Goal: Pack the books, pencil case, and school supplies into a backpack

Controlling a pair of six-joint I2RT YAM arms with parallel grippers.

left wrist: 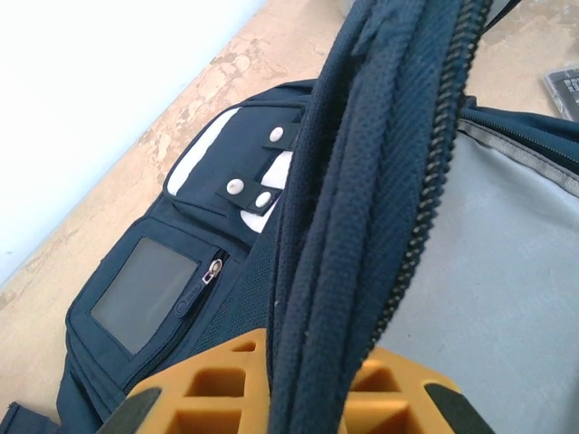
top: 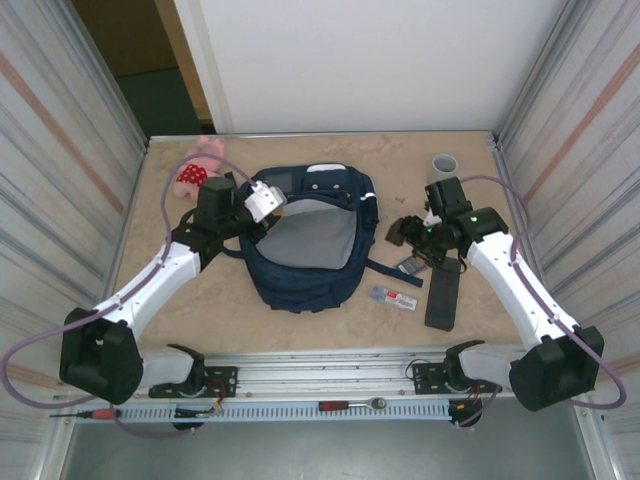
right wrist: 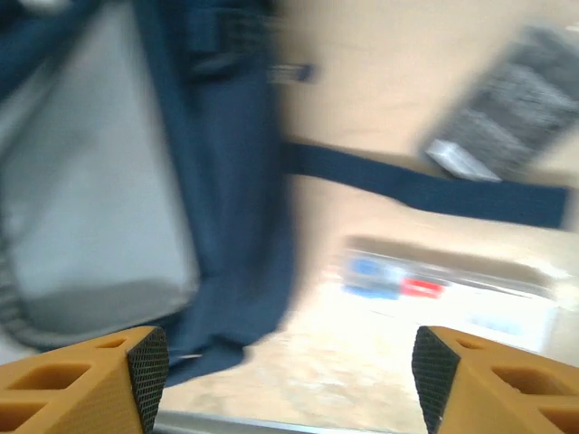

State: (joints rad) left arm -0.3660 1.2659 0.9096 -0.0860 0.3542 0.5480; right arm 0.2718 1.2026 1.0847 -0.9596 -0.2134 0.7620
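I'm pinching the soft, floppy backpack [top: 300, 285] by its zipper rim, mid-frame, with the left end effector [left wrist: 308, 402]; the right end effector [right wrist: 289, 366] is hovering spread.

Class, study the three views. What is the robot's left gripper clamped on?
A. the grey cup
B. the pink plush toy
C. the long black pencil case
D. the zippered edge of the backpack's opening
D: in the left wrist view, the navy zippered edge of the backpack runs up between the shut jaws of the left gripper.
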